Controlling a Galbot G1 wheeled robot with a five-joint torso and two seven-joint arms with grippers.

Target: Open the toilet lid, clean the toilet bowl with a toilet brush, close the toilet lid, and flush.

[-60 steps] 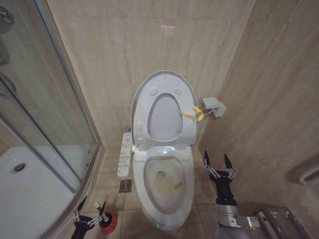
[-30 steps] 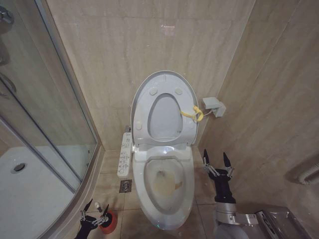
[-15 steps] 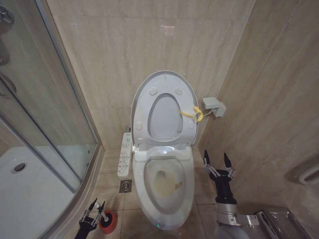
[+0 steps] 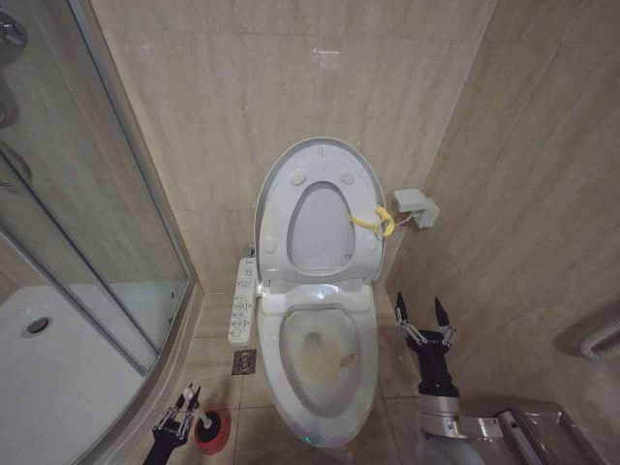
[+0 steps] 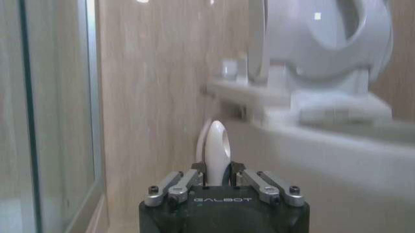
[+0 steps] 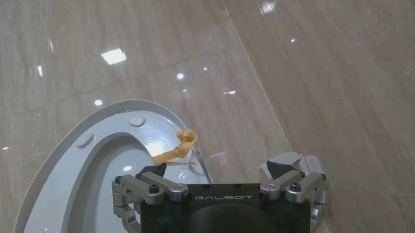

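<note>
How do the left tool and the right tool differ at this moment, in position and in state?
The left tool is above the floor left of the toilet bowl, over the red holder; the right tool hangs right of the bowl. The left tool is shut on the toilet brush handle; the right tool is open and holds nothing. Both point forward toward the wall.

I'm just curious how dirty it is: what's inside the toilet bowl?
Inside the toilet bowl, yellowish-brown staining covers the lower basin, with a dark drain opening above it. The toilet lid stands raised against the wall, so nothing covers the bowl. What lies down the drain stays hidden.
</note>
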